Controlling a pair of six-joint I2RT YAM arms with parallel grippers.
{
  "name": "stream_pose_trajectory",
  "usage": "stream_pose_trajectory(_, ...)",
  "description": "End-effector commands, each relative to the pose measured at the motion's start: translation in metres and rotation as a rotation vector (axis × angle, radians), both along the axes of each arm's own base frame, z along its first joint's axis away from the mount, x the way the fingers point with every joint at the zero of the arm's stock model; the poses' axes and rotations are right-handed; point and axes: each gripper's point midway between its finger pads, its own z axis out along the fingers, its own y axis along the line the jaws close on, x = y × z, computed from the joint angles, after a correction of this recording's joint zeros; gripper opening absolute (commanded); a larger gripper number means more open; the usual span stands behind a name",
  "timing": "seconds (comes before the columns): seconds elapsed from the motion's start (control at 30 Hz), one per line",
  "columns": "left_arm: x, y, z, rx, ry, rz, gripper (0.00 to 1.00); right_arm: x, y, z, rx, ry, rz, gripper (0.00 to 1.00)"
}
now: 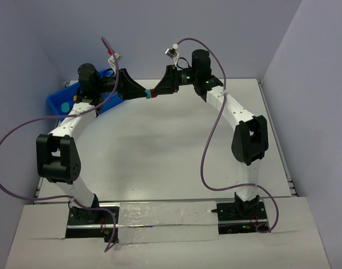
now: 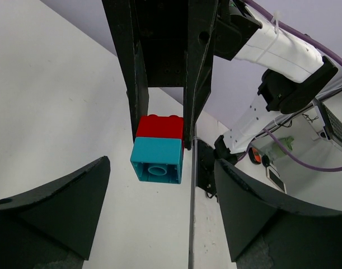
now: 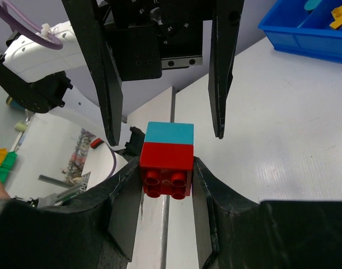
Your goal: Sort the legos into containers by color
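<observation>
A red brick [image 3: 166,165] with a teal brick [image 3: 169,133] stuck on it is held in the air above the table. My right gripper [image 3: 166,171] is shut on the red brick's sides. My left gripper [image 2: 162,168] is open, its fingers [image 3: 221,101] flanking the teal brick [image 2: 157,162] without touching it. In the top view both grippers meet at the back centre around the joined bricks [image 1: 150,93]. The blue bin [image 1: 53,103] stands at the back left, partly hidden by the left arm. It also shows in the right wrist view [image 3: 294,33], holding a yellow brick [image 3: 340,19].
Purple cables [image 1: 207,145] loop from both arms over the table. The right arm's white links [image 2: 277,50] show behind the bricks. The table's right edge [image 1: 277,145] meets the wall. A teal piece [image 1: 65,105] lies in the bin.
</observation>
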Motion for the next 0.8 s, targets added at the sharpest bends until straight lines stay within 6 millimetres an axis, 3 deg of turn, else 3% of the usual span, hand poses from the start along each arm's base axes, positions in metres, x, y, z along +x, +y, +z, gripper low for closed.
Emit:
stream_pose_trajectory(0.0, 0.000, -0.004, 0.015, -0.005, -0.074, -0.019, 0.79, -0.019, 0.000, 0.034, 0.043, -0.105, 0.034, 0.00)
stream_pose_trajectory(0.27, 0.001, -0.004, 0.013, -0.008, -0.062, -0.020, 0.62, -0.019, 0.001, 0.035, 0.046, -0.111, 0.034, 0.00)
stream_pose_trajectory(0.4, -0.002, -0.004, 0.009, -0.005, -0.050, -0.034, 0.41, -0.019, 0.001, 0.035, 0.043, -0.111, 0.031, 0.00)
stream_pose_trajectory(0.47, -0.003, -0.003, 0.005, 0.000, -0.025, -0.035, 0.13, -0.018, 0.001, 0.033, 0.036, -0.110, 0.024, 0.00)
stream_pose_trajectory(0.53, -0.001, 0.004, 0.003, 0.002, -0.023, 0.003, 0.02, -0.017, 0.000, 0.032, 0.030, -0.113, 0.016, 0.00)
stream_pose_trajectory(0.67, 0.009, 0.034, -0.003, 0.025, -0.011, 0.107, 0.00, -0.008, -0.010, 0.029, 0.013, -0.121, -0.025, 0.00)
stream_pose_trajectory(0.73, 0.018, 0.060, -0.007, 0.045, 0.001, 0.190, 0.00, -0.002, -0.019, 0.029, 0.008, -0.145, -0.053, 0.00)
stream_pose_trajectory(0.77, 0.025, 0.084, -0.010, 0.065, 0.008, 0.255, 0.00, 0.000, -0.024, 0.026, -0.008, -0.138, -0.067, 0.00)
